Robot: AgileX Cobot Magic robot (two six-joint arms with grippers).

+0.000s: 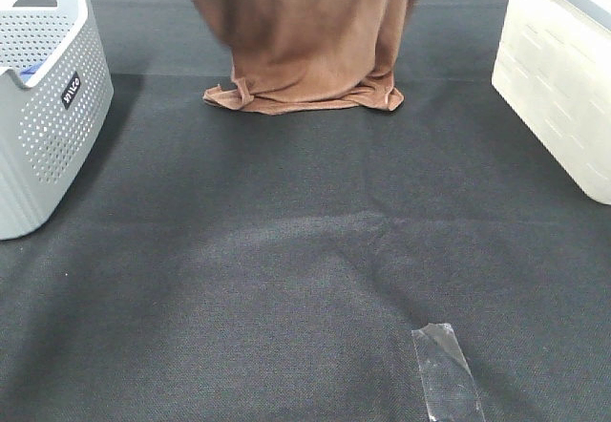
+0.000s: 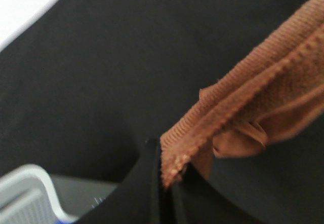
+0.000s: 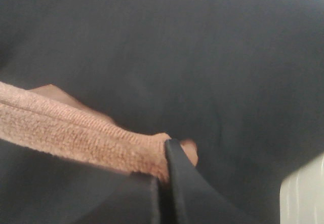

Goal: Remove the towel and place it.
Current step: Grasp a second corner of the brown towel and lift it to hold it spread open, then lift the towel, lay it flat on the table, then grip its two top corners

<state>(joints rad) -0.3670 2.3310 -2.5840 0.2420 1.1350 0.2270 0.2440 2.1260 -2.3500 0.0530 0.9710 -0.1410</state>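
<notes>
1. Left hand (image 2: 169, 178): black fingers pressed together on the stitched hem of a large brown terry towel (image 2: 263, 107). The cloth is pinched between them, and the hem runs straight out from the fingertips.
2. Right hand (image 3: 164, 173): clamped the same way on a hemmed edge of the same towel (image 3: 66, 133). A small corner pokes out just past the fingertips.
3. High view: neither hand is in frame. The towel (image 1: 305, 40) hangs below both hands, its lower edge bunched and touching the black cloth-covered desk (image 1: 286, 279).
4. Grey perforated plastic basket (image 1: 48, 126): on the left hand's side, well apart from the towel. Its rim (image 2: 25, 193) shows beneath that hand, off to one side.
5. White ribbed plastic bin (image 1: 563, 88): on the right hand's side, apart from the towel. A corner of it (image 3: 304, 193) shows beneath that hand.
6. Strip of clear tape (image 1: 444, 369): flat on the desk, well apart from the towel.
</notes>
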